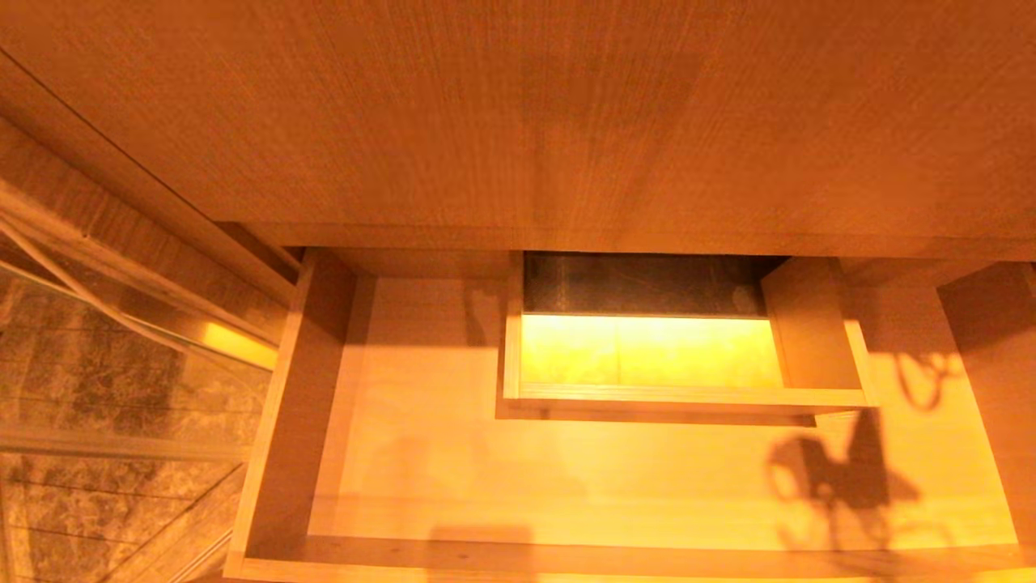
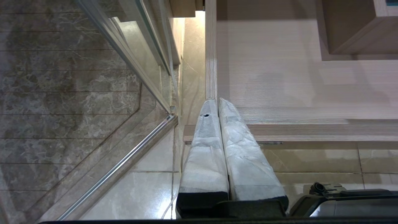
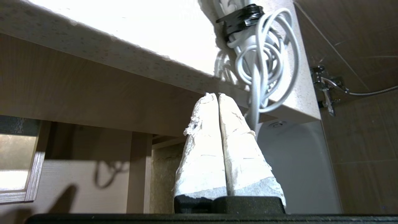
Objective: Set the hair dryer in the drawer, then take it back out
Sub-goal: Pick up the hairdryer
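Drawer open under the tabletop, dryer cord hanging by my right fingers.

Biggest first: wood cabinet front fills the far half of my head view. Below it the drawer (image 1: 421,453) is pulled out toward me, floor bare w/ just shadows, boxed cut-out (image 1: 647,356) at its far centre-right. Marble floor & a glass panel (image 1: 121,340) sit to the left. Neither arm shows in head view. Hair dryer (image 3: 258,53): I only see its coiled white cord w/ black tie (image 3: 241,18) in the right wrist view, hanging over the tabletop edge; can't tell if it's held. Right gripper (image 3: 217,95) fingers closed together, tips just beside the cord. Left gripper (image 2: 217,100) fingers closed on nothing, over the drawer's near-left corner.
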You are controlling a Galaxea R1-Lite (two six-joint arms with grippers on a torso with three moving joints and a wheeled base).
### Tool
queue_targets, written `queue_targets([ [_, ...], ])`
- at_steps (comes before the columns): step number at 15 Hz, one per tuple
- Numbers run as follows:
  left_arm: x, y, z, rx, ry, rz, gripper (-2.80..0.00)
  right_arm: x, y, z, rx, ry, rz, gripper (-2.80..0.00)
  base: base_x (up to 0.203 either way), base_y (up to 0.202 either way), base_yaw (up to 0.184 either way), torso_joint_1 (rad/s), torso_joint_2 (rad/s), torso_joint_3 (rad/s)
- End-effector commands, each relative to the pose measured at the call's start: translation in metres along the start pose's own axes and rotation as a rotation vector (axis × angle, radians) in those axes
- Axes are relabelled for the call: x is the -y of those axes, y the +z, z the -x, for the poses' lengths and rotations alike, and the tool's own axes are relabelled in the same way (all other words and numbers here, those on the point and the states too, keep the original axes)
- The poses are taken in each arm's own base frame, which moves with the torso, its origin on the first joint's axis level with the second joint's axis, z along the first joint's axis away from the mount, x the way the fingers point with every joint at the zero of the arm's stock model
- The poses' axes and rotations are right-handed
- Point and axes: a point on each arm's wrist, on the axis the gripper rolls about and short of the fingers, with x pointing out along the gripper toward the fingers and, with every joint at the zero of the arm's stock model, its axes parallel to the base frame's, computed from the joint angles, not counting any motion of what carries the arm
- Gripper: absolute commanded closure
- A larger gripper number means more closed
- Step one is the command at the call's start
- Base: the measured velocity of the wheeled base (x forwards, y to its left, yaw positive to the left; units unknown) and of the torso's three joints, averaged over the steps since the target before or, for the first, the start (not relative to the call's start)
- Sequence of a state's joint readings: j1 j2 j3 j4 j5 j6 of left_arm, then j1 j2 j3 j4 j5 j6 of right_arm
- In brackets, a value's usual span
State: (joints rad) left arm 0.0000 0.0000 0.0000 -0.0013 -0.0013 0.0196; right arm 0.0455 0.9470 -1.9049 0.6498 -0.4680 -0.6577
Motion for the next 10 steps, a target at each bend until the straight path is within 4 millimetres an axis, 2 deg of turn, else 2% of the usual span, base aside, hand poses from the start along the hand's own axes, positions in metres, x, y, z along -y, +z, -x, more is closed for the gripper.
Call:
queue_targets([
  [1, 0.0, -0.0004, -0.0001, -0.001, 0.0, 0.0, 0.0, -0.0003, -0.0006, 0.0, -0.006, 0.001, 0.006, 0.0, 0.0, 0.0, 0.0, 0.049, -0.01, 0.077],
  [10, 0.0, -0.0004, -0.0001, -0.001, 0.0, 0.0, 0.0, -0.0072, -0.0098, 0.0001, -0.076, 0.052, 0.043, 0.0, 0.0, 0.0, 0.0, 0.004, 0.0, 0.002],
])
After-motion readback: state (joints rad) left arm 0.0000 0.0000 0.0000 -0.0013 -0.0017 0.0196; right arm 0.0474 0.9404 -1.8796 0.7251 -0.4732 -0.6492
